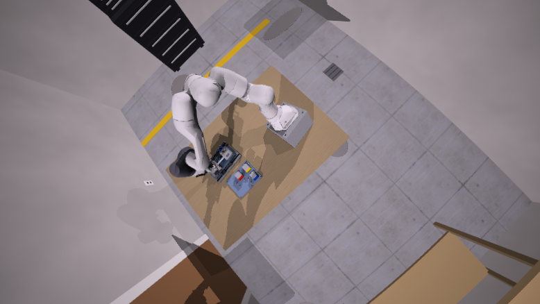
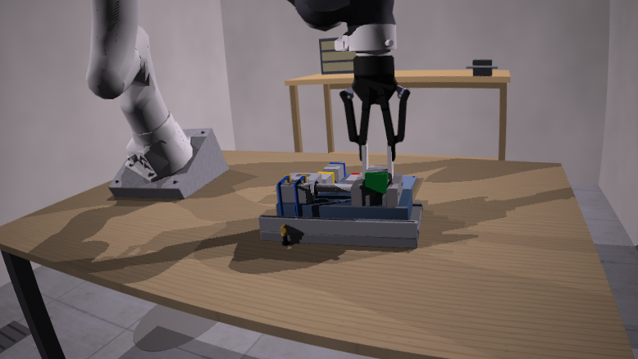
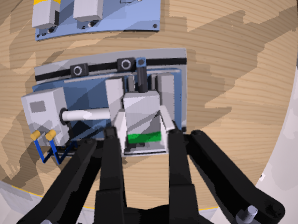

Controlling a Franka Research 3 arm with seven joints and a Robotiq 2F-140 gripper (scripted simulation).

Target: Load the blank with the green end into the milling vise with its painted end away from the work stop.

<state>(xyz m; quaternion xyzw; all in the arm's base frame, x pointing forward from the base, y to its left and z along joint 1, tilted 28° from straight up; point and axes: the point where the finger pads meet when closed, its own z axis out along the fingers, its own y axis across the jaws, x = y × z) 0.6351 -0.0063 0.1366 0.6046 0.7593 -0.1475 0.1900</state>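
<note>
No readable text in view
No letters, numbers, brands or signs can be made out on the grey vise block with hoses (image 2: 292, 196) (image 3: 46, 116), the pale blue infeed plate (image 1: 237, 190) (image 3: 145, 17) or the sloped grey arm base (image 1: 300, 130) (image 2: 209, 156).

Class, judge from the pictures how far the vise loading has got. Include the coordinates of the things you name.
Done: the green-ended blank (image 2: 375, 182) (image 3: 142, 112) is off the infeed plate (image 1: 241, 192) (image 2: 409, 180) (image 3: 148, 21), painted end away from the work stop (image 3: 143, 80).
In hand: the pincer (image 2: 377, 167) (image 3: 143, 116) grips it between the jaws.
Left, apparently: seating it low, releasing, withdrawing.
</note>
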